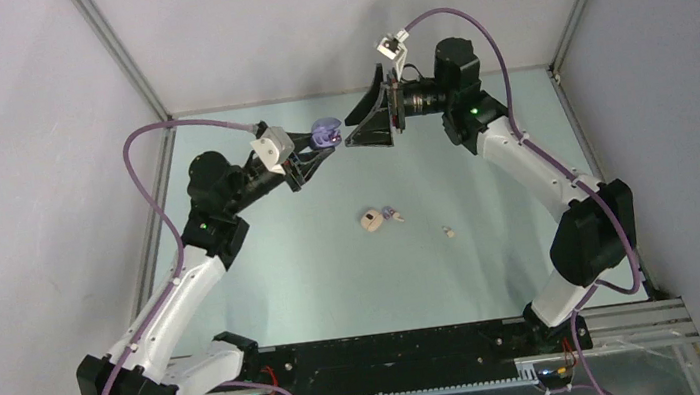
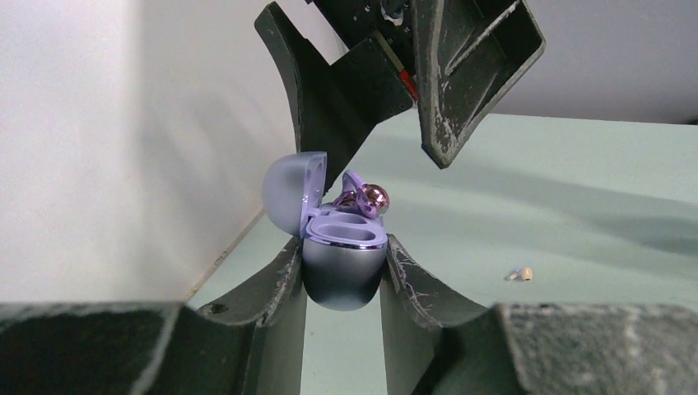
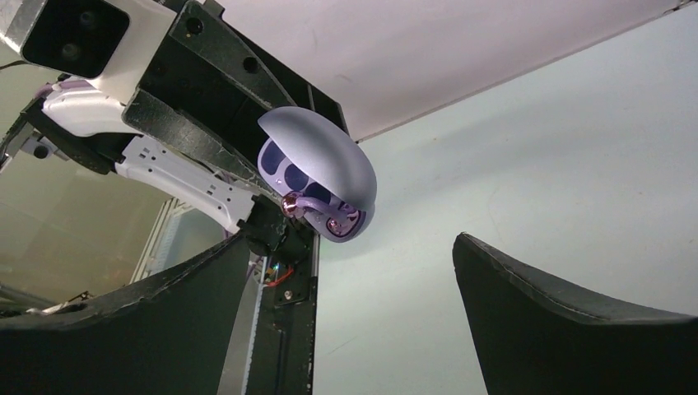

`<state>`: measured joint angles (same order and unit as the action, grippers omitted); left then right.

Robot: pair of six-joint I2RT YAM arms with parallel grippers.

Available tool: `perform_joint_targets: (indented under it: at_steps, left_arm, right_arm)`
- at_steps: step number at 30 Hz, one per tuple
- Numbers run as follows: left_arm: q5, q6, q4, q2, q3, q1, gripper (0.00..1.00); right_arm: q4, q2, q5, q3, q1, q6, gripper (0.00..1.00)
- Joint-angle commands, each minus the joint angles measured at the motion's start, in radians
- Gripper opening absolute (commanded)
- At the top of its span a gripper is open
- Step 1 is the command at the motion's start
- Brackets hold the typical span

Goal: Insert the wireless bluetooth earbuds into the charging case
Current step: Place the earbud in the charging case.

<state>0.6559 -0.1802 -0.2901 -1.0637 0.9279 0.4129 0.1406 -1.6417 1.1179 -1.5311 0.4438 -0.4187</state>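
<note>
Left gripper [image 1: 322,143] pinches the charging case [image 2: 344,280] by its base, lid [image 2: 288,193] flipped up, held aloft. Purple earbud [image 2: 368,197] pokes out of the case, unseated. Right gripper [image 1: 354,130] sits just right of the case, jaws spread wide, empty. Risk: an off-centre push flicks the earbud out or twists the case loose.

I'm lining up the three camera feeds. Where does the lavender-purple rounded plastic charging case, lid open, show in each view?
Top external: the lavender charging case is upper centre-left, held above the table by the left gripper.
Left wrist: the case is at centre, between that gripper's own fingers, lid swung left.
Right wrist: the case is upper centre, seen from the lid's side.
Shared landmark: the left gripper's black fingers clamping it.
</note>
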Motion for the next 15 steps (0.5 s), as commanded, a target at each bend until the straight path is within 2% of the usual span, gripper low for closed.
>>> perform_joint_targets:
  at_steps: [1,4,8,10,15]
  left_arm:
    - [0.002,0.008,-0.050,0.014,0.024,0.000,0.00]
    - [0.007,0.008,-0.049,0.013,0.025,0.001,0.00]
    - [0.008,0.005,-0.044,0.014,0.030,0.001,0.00]
    - [0.010,-0.003,-0.039,0.014,0.030,0.001,0.00]
    - [0.011,-0.004,-0.032,0.014,0.027,0.001,0.00]
  right_arm:
    - [-0.035,0.019,-0.058,-0.043,0.024,0.043,0.98]
    - [-0.048,0.017,-0.114,-0.049,0.045,0.064,0.94]
    - [-0.015,0.002,-0.164,-0.052,0.040,0.024,0.81]
    - [-0.006,-0.003,-0.164,-0.055,0.038,0.014,0.79]
    - [-0.006,-0.002,-0.156,-0.055,0.044,0.025,0.81]
